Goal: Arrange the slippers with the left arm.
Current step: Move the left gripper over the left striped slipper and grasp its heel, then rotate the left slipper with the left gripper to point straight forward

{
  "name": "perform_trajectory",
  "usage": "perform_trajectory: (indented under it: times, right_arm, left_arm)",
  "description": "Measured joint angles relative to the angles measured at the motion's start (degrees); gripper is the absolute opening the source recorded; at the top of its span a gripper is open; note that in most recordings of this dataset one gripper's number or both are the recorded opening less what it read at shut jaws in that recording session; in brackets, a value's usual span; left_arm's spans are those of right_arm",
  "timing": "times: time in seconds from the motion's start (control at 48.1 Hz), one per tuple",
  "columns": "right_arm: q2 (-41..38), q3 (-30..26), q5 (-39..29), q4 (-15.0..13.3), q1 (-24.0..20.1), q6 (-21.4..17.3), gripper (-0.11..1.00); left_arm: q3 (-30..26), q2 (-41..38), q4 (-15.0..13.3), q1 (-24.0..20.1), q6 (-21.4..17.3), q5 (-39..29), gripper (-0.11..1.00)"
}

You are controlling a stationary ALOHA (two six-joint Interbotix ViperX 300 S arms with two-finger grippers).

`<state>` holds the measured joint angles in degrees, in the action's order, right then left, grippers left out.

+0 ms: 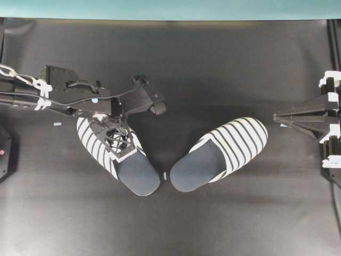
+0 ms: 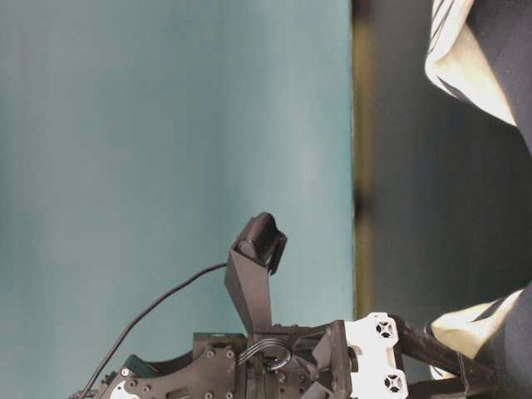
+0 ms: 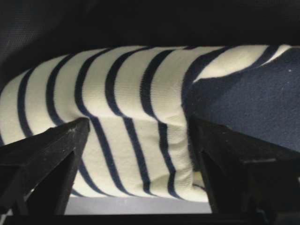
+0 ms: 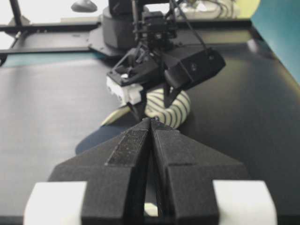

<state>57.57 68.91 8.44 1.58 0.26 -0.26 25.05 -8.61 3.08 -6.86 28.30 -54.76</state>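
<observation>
Two striped slippers lie on the black mat with their heels toward each other. The left slipper [image 1: 114, 154] points its toe up-left, and the right slipper [image 1: 224, 152] points its toe up-right. My left gripper [image 1: 118, 140] is down on the left slipper at the edge of its toe cover. In the left wrist view its fingers [image 3: 51, 154] press the striped cover [image 3: 136, 140] from both sides and the fabric wrinkles. The navy insole [image 3: 253, 98] shows beside it. My right gripper [image 1: 278, 117] is shut and empty, right of the right slipper.
The black mat [image 1: 176, 224] covers the table, with a teal wall [image 1: 170, 8] at the back. A small pale scrap [image 1: 164, 175] lies between the slipper heels. The right wrist view shows the left arm [image 4: 159, 61] over the striped slipper [image 4: 173, 110].
</observation>
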Motion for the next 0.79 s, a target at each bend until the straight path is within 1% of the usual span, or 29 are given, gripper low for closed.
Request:
perform_trajectory:
  times: [0.062,0.146,0.27,0.333,0.353,0.457,0.582,0.686,0.79]
  right_arm:
    - [0.1,0.0,0.0,0.0,0.0,0.0,0.0]
    - [0.1,0.0,0.0,0.0,0.0,0.0,0.0]
    - [0.1,0.0,0.1,0.0,0.0,0.0,0.0]
    - [0.1,0.0,0.0,0.0,0.0,0.0,0.0]
    - [0.1,0.0,0.1,0.0,0.0,0.0,0.0]
    - [0.1,0.2,0.1,0.0,0.0,0.0,0.0]
    - [0.1,0.2,0.0,0.0,0.0,0.0,0.0]
    - [0.0,0.2,0.0,0.0,0.0,0.0,0.0]
    - [0.1,0.2,0.0,0.0,0.0,0.0,0.0]
  left_arm:
    - [0.0,-0.1,0.0,0.0,-0.4,0.0,0.74]
    - [-0.1,0.0,0.0,0.0,-1.1,-0.6,0.54]
    - [0.0,0.2,0.0,0.0,-2.7,-1.3,0.19]
    - [-0.1,0.6,0.0,0.0,-4.4,-1.6,0.05]
    - [-0.1,1.0,0.0,-0.1,-5.2,-1.7,0.02]
    - [-1.1,2.5,0.0,0.0,-9.1,-3.0,0.01]
    - [-3.9,4.1,0.4,0.0,-13.9,-5.5,0.01]
    - [-6.5,4.9,0.7,0.1,-20.4,-7.0,0.01]
    - [-8.0,4.7,1.1,0.0,-24.5,-7.1,0.01]
